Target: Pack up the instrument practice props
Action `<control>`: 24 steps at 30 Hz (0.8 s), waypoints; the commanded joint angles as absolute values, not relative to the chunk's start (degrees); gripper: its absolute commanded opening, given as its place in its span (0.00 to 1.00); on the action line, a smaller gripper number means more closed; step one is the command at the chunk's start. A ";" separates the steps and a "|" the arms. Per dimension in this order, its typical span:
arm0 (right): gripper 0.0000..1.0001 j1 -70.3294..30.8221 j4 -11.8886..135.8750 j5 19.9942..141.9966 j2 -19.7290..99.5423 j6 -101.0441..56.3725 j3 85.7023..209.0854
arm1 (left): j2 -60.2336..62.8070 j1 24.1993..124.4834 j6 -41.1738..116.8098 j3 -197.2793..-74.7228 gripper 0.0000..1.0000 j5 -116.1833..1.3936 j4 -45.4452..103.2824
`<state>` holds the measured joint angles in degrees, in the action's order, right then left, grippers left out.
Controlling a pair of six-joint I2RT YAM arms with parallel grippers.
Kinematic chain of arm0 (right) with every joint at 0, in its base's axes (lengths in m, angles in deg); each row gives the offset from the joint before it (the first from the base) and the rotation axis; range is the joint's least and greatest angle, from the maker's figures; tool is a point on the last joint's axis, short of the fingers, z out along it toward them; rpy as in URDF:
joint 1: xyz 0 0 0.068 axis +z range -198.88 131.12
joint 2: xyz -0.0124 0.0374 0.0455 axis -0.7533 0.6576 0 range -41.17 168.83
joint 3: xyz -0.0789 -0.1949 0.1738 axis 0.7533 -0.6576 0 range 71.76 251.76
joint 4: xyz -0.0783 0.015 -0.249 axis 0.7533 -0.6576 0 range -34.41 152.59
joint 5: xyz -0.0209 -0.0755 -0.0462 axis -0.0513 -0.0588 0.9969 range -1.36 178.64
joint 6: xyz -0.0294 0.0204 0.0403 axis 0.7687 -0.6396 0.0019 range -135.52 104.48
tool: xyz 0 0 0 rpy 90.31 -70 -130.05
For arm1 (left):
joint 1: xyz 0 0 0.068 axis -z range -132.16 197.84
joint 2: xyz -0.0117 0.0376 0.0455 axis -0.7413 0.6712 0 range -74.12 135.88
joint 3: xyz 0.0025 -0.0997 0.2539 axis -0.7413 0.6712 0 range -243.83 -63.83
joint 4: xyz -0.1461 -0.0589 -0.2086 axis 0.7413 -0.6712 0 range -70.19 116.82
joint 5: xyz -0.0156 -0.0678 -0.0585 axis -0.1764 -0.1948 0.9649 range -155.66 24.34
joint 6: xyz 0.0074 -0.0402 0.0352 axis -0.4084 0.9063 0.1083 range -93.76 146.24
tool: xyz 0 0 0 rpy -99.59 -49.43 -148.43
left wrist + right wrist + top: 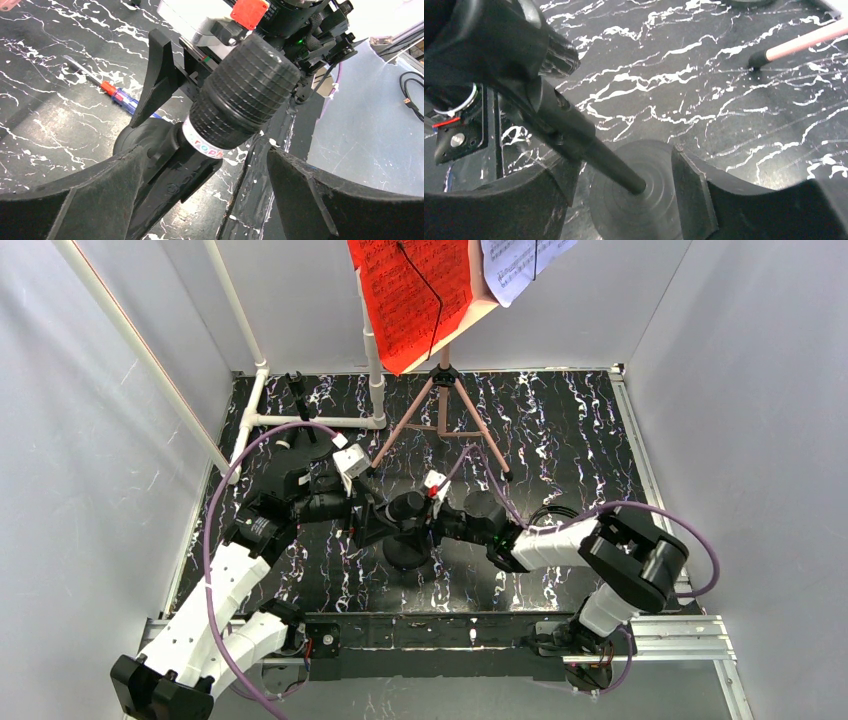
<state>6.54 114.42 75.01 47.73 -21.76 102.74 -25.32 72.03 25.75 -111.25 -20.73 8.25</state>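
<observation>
A black microphone [407,508] on a round black base [405,554] stands mid-table between both grippers. In the left wrist view its ribbed head [245,85] fills the middle. My left gripper [206,156] is open, fingers either side of the holder below the head. My right gripper [621,167] is open, its jaws astride the thin stem [599,152] above the base [644,205]. The pink rack's tripod [442,410] stands behind, carrying a red sheet [410,295] and a white sheet [520,265]. A second microphone [297,392] is at the back left.
A white pipe frame [310,422] stands at the back left beside the second microphone. A red and blue screwdriver [116,93] lies on the mat left of the microphone. A pink tripod foot [759,59] rests beyond the right gripper. Grey walls enclose the mat.
</observation>
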 commanded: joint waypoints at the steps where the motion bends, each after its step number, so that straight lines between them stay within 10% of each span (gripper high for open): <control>1: 0.68 7.27 122.53 74.10 51.21 -22.59 108.11 | -25.51 72.28 24.05 -113.29 0.89 -22.43 6.13; 13: 0.26 9.57 123.47 70.90 57.11 -22.43 114.37 | -25.27 72.28 23.80 -113.58 0.87 -24.01 5.45; 24: 0.32 9.57 127.52 71.51 60.16 -24.84 112.74 | -25.43 72.29 23.31 -113.65 0.84 -29.05 5.10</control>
<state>9.75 119.91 70.31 59.84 -22.48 112.27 -24.86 71.96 23.65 -111.69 -29.28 6.74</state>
